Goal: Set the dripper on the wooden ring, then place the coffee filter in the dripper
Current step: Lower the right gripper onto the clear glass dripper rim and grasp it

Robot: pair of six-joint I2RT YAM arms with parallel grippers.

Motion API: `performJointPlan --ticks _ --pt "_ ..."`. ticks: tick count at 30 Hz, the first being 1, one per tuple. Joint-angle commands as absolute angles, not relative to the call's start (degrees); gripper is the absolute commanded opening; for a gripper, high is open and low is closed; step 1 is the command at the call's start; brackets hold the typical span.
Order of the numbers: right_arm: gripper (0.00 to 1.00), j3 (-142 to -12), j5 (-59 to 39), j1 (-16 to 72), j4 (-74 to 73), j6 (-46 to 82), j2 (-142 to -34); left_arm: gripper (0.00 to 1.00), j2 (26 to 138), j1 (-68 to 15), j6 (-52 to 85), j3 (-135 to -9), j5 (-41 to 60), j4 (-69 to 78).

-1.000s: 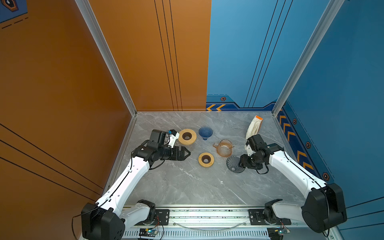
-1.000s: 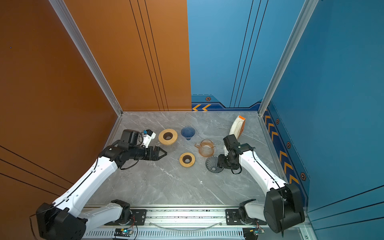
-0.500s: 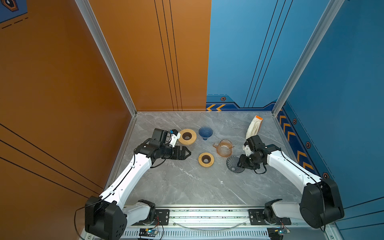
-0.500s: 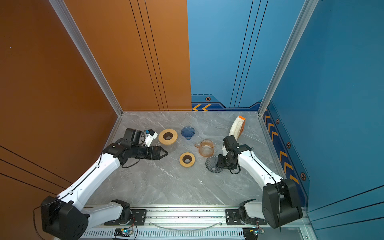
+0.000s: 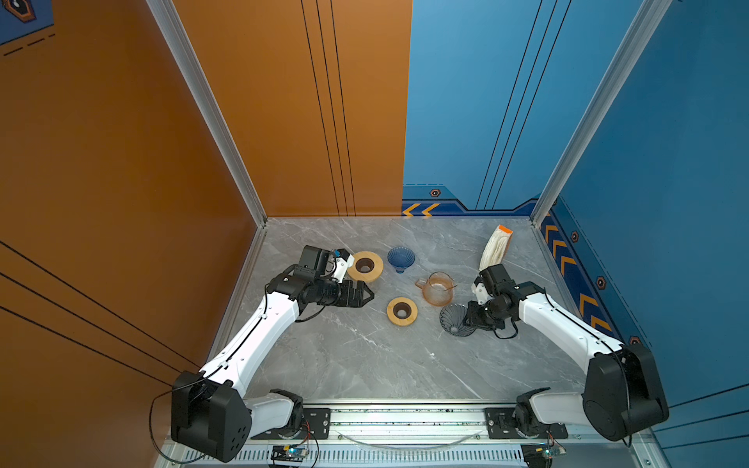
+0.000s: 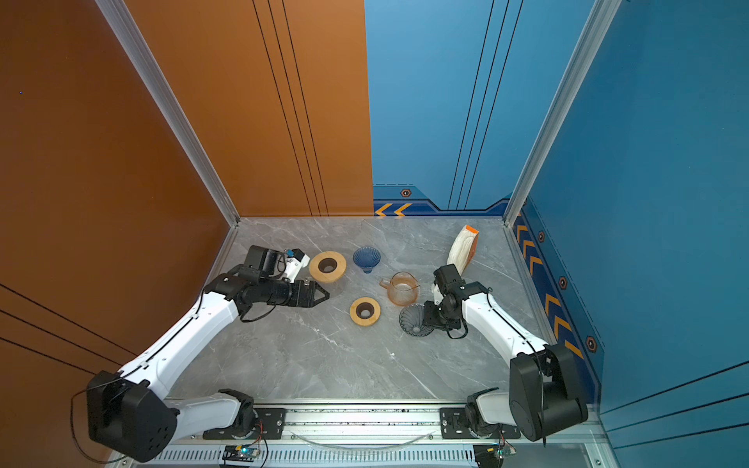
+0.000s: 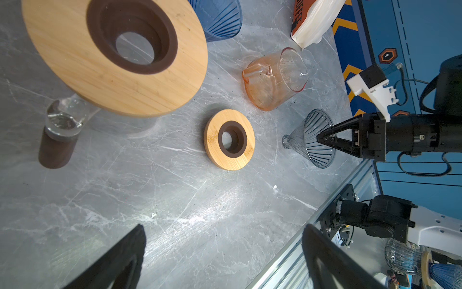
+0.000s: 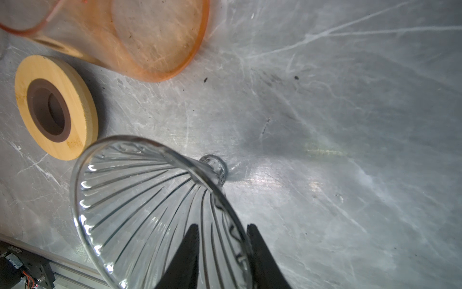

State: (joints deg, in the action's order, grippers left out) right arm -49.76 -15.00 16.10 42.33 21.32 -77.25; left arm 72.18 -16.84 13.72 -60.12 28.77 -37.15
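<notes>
The coffee filter is a white stack in an orange-topped pack, leaning at the back right, also in the left wrist view. A clear ribbed glass dripper stands upright at centre right. My right gripper straddles its rim. One finger is inside the cone and one outside, with a gap still showing at the inner finger. My left gripper is wide open over bare table, holding nothing.
A blue dripper stands at the back. A large wooden ring sits by my left wrist. A smaller wooden ring and an orange glass pitcher lie between the arms. Walls close in left, back and right.
The right gripper's jaws have narrowed around the clear dripper's rim and the arm has edged in toward it. The left arm has barely shifted and stays open.
</notes>
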Motion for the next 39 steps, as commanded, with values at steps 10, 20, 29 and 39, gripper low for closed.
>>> performJointPlan --ticks 10,20,29,39 --pt "0.24 -47.9 -15.3 16.0 41.1 22.5 -73.8 0.98 76.6 -18.1 11.6 -63.9 32.0 -37.1" --pt "0.18 -47.4 -15.7 16.0 40.3 21.9 -72.9 0.98 74.8 -18.8 12.7 -62.6 30.8 -36.6" --pt "0.11 -47.2 -16.8 16.0 39.4 21.8 -73.2 0.98 75.2 -18.8 13.0 -62.6 30.6 -36.6" --pt "0.01 -47.8 -17.6 15.9 39.2 22.0 -72.2 0.98 75.2 -19.1 13.4 -63.6 30.4 -36.6"
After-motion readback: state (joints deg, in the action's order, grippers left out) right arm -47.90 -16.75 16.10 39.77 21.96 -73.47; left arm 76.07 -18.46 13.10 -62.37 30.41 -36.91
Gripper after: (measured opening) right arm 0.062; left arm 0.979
